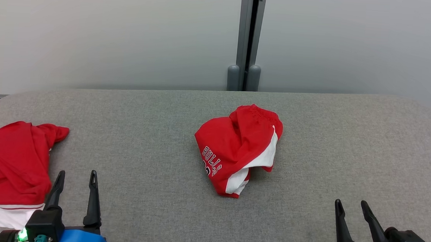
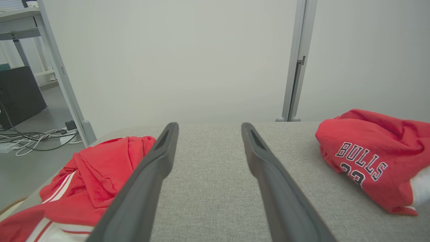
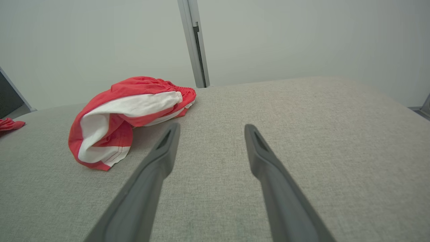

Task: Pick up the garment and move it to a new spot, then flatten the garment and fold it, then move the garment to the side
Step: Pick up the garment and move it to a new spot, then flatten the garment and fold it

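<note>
A crumpled red and white garment [image 1: 238, 148] with "BULLS" lettering lies bunched in the middle of the grey fabric table [image 1: 348, 151]. The left wrist view has it at the right [image 2: 373, 158], and the right wrist view has it at the left [image 3: 124, 117]. My left gripper [image 1: 77, 178] stands open near the front left edge, nothing between its fingers [image 2: 158, 158]. At the front right my right gripper [image 1: 351, 205] is open too, well apart from the garment, with its fingers [image 3: 262, 154] over bare table.
A second red garment with white stripes [image 1: 10, 168] lies at the table's left edge, close beside my left gripper [image 2: 97, 171]. A pale wall with a grey post [image 1: 249, 37] stands behind the table. Cables [image 2: 30, 141] lie on the floor at the far left.
</note>
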### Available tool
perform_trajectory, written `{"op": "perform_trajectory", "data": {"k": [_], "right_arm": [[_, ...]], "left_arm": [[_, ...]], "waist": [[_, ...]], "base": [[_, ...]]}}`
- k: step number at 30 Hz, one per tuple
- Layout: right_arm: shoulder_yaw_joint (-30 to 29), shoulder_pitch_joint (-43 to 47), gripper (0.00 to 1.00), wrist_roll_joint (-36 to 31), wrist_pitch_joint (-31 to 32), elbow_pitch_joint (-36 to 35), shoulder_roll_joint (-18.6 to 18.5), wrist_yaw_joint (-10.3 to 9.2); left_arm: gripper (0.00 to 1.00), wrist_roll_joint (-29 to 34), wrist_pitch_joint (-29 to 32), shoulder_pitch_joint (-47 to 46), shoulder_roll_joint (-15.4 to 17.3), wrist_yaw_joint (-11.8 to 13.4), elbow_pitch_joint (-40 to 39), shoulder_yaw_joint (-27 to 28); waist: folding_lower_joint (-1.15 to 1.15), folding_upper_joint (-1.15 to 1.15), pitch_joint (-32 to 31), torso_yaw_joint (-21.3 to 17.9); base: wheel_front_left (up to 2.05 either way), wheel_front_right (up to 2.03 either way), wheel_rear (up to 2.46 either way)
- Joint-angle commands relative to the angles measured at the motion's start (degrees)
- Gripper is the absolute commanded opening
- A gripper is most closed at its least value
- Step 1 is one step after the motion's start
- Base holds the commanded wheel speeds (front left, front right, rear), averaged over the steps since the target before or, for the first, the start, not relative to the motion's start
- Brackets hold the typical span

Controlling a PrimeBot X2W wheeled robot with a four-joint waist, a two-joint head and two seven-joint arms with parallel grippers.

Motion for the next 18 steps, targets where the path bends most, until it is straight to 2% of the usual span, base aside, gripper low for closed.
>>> {"op": "perform_trajectory", "data": {"k": [1,18], "right_arm": [[0.1,-0.7,1.00,0.3,-0.2,0.2,-0.1,0.03],[0.6,-1.0,1.00,0.7,-0.2,0.2,-0.1,0.03]], "left_arm": [[1.00,0.3,-0.2,-0.7,-0.1,-0.1,0.0,0.2],[1.00,1.1,-0.2,-0.9,-0.7,-0.7,0.0,0.8]], "waist": [[0.00,0.00,0.0,0.0],[0.00,0.00,0.1,0.0]], "base": [[0.00,0.00,0.00],[0.00,0.00,0.00]]}}
